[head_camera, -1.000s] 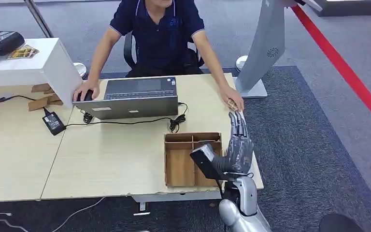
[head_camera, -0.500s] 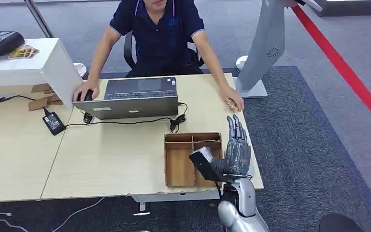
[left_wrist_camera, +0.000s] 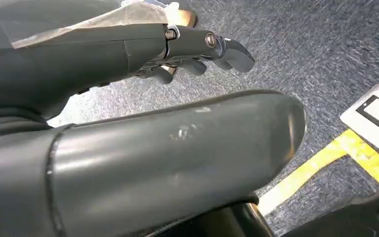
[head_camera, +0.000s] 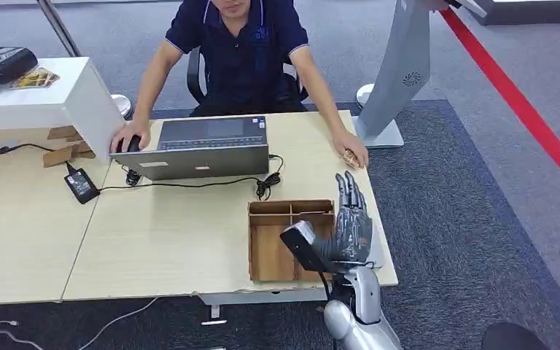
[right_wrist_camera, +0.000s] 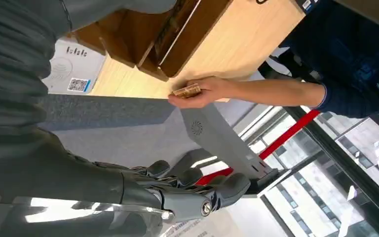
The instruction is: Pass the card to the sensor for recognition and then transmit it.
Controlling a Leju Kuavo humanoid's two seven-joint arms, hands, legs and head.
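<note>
— Three views; what does the head view give?

— One right hand (head_camera: 350,219) is raised over the near right part of the light wooden table (head_camera: 168,240), fingers straight and slightly apart, palm empty. It stands just right of the wooden divided tray (head_camera: 273,251). Just beyond its fingertips, at the table's far right edge, the person's hand (head_camera: 351,153) holds the card (head_camera: 348,157), a small brownish thing against the table top. The two hands are apart, not touching.

— What else is on the table?

— One grey laptop (head_camera: 204,149) in front of the seated person, whose other hand rests on a black mouse (head_camera: 130,144) at its left. A black power adapter (head_camera: 80,184) lies near the left seam, its cable running under the laptop's near edge. A grey stand (head_camera: 397,73) rises from the carpet at the far right.

— And the left wrist view?

— The left hand (left_wrist_camera: 187,49) hangs over grey carpet, fingers extended with nothing between them. It is open. A yellow floor line (left_wrist_camera: 325,163) runs below it.

— The right wrist view?

— The right hand's fingers (right_wrist_camera: 192,190) are extended and empty. Past them, the person's hand pinches the card at the table edge, beside the tray and the grey stand. A white device with a QR code (right_wrist_camera: 76,64) lies by the tray.
</note>
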